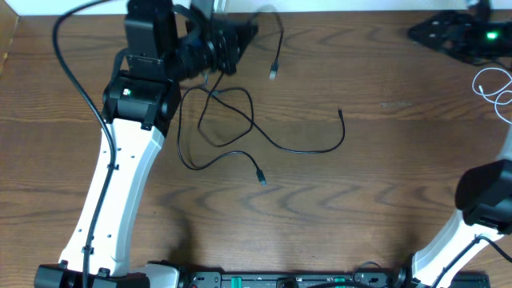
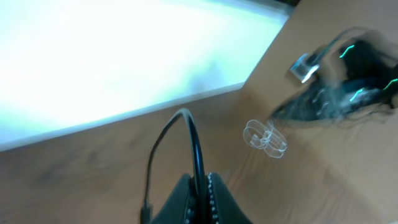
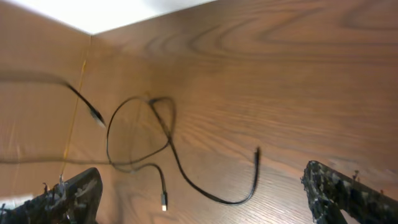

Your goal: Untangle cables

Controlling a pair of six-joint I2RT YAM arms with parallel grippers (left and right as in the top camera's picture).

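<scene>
overhead: black cables (image 1: 232,132) looped at desk (image 1: 384,184) centre, one strand (image 1: 276,32) held at 11 o'clock by left gripper (image 1: 228,40) | left wrist: left gripper clamped on strand, to be drawn away slowly | right wrist: right gripper (image 3: 200,180) spread wide, empty; black cables at 9 o'clock, to be pinned

Black cables (image 1: 308,152) looped mid-table, white cable (image 1: 478,82) coiled far right

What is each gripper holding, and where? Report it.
Left gripper pinches a black cable along its length, not at an end. Right gripper is open, holding nothing.
</scene>
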